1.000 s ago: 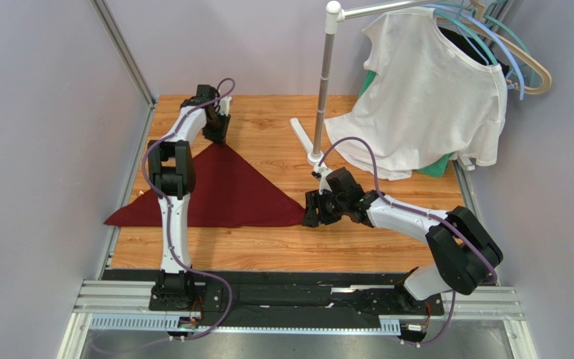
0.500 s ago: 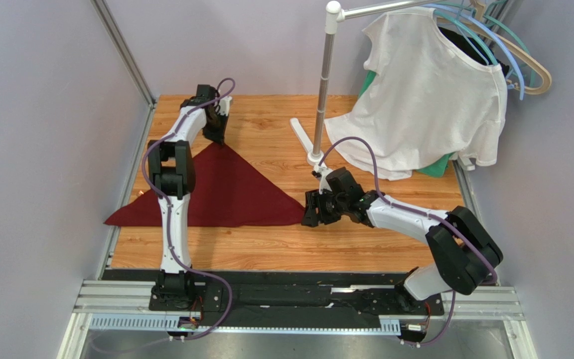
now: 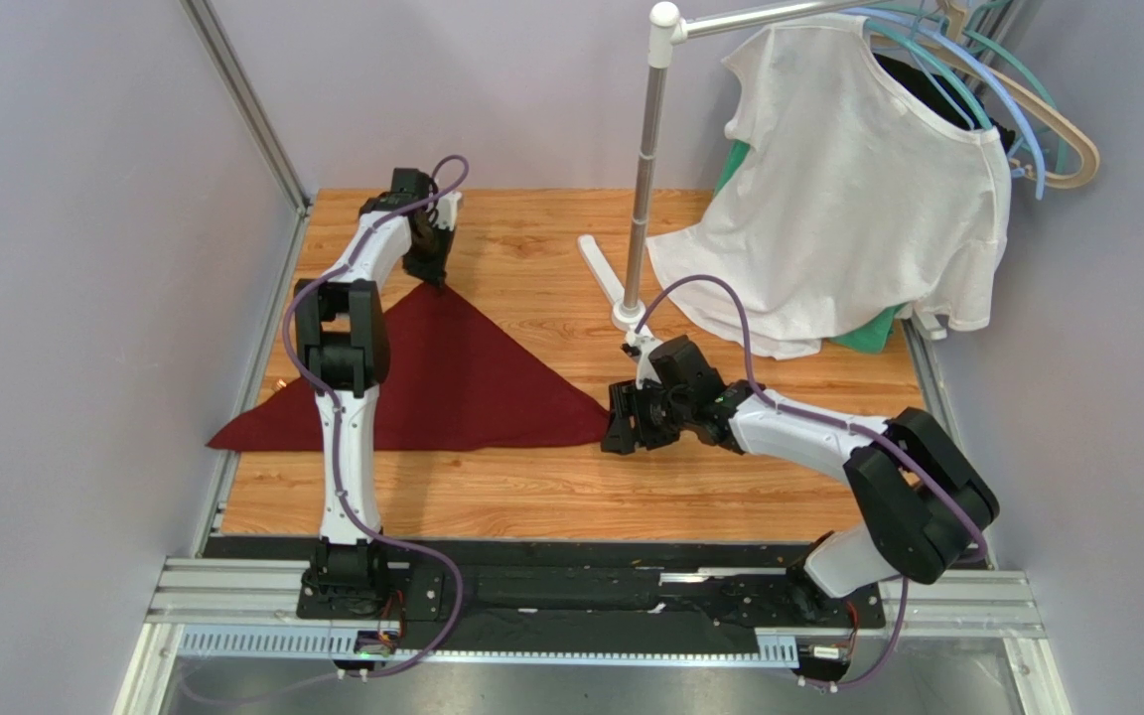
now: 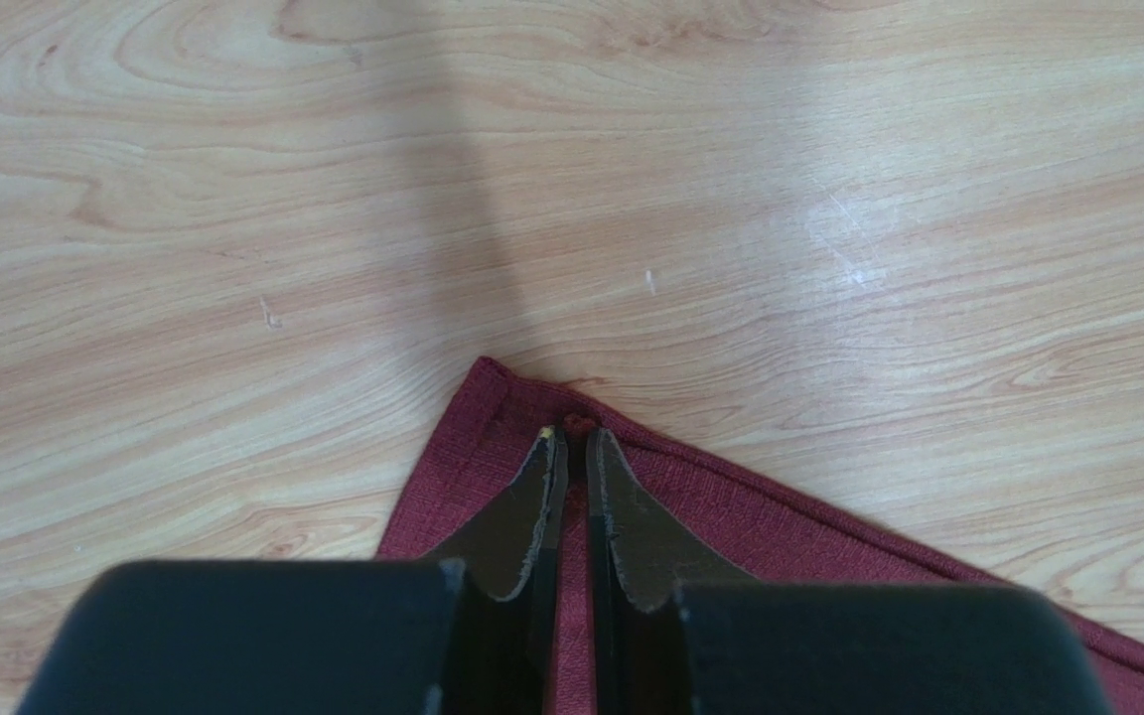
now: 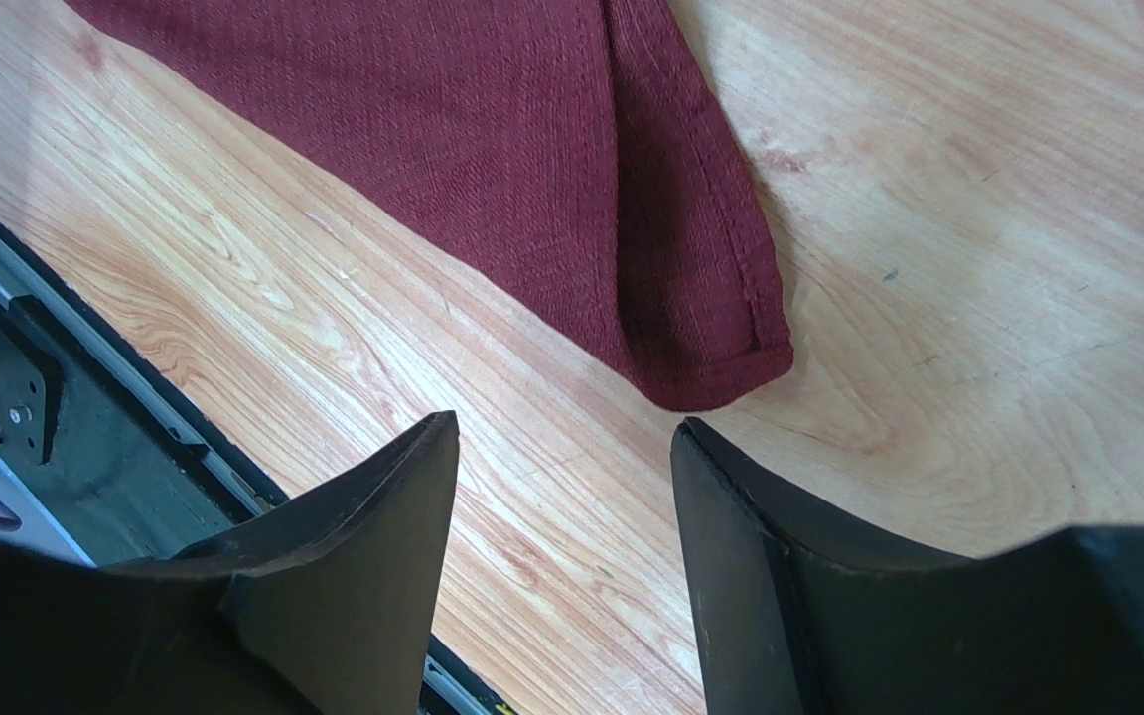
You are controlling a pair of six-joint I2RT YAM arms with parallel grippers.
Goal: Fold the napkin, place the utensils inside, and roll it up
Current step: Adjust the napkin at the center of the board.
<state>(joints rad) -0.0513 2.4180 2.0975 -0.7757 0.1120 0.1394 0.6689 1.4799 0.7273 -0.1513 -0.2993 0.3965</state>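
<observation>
**Tabletop.** The light wood-grain tabletop (image 3: 563,492) carries all items. Both arm bases are bolted at its near edge.

**Garment.** A white cotton T-shirt (image 3: 847,194) hangs over the far right corner from a grey metal rack pole (image 3: 648,179). Its lower hem rests on the tabletop.

**Task item.** The dark maroon-red cloth napkin (image 3: 459,380) lies flat on the left half of the tabletop, folded into a triangle.
- The long edge runs parallel to the near edge, from the left edge to about the centre.
- The apex points toward the far edge.
- The fabric is plain, with a fine visible weave and no pattern.
- In the right wrist view the napkin (image 5: 533,149) shows two layers at its right corner. A stitched hem runs along the upper layer and the tip is rounded.
- In the left wrist view the napkin (image 4: 772,522) shows a narrow hem along both edges that meet at the apex.
- The surface appears smooth, with no wrinkles noted from above.

**Left claw.** The left claw (image 3: 433,280) is at the apex. In the wrist view the left claw (image 4: 569,441) is clenched on that corner, with a thin strip of maroon between its fingers.

**Right claw.** The right claw (image 3: 616,425) sits just beside the right corner. In the wrist view the right claw (image 5: 563,422) is released, fingers spread, with the tip ahead of them and not touching.
</observation>
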